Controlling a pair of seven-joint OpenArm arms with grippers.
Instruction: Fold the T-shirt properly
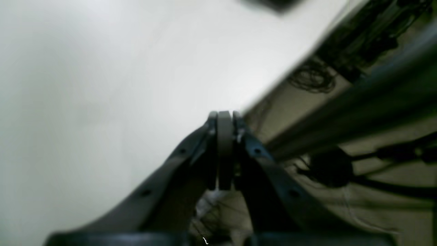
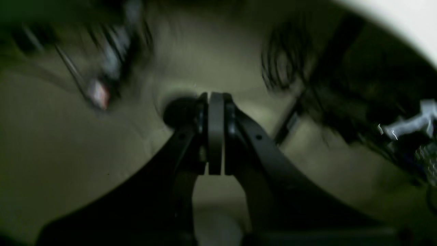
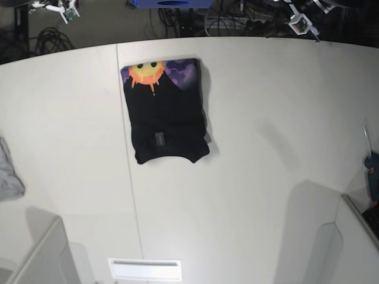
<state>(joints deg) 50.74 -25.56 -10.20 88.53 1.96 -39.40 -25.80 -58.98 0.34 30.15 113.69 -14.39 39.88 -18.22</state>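
- Across the base view, the white surface [image 3: 266, 148] fills nearly the whole field, with a seam running from 12 towards 6 o'clock left of centre.
- At roughly 11 o'clock from the middle of the surface lies the T-shirt [image 3: 167, 115], a compact black rectangle, longer than wide, with the orange sun print on purple showing along its far edge. It lies flat and touches neither arm.
- Judgement: the fold appears essentially complete; the sleeves are tucked in and the outline is tidy. Only a slight uneven overhang at the near right corner might merit squaring up.
- At 9 o'clock, on the surface edge, a small grey cloth [image 3: 8, 171] lies well apart from the T-shirt.
- The left gripper [image 1: 224, 114], seen in its wrist view, has its jaws clenched with nothing between them, held over the surface edge.
- The right gripper [image 2: 215, 95] likewise shows jaws clenched on nothing, off the surface, against a blurred background of cables.
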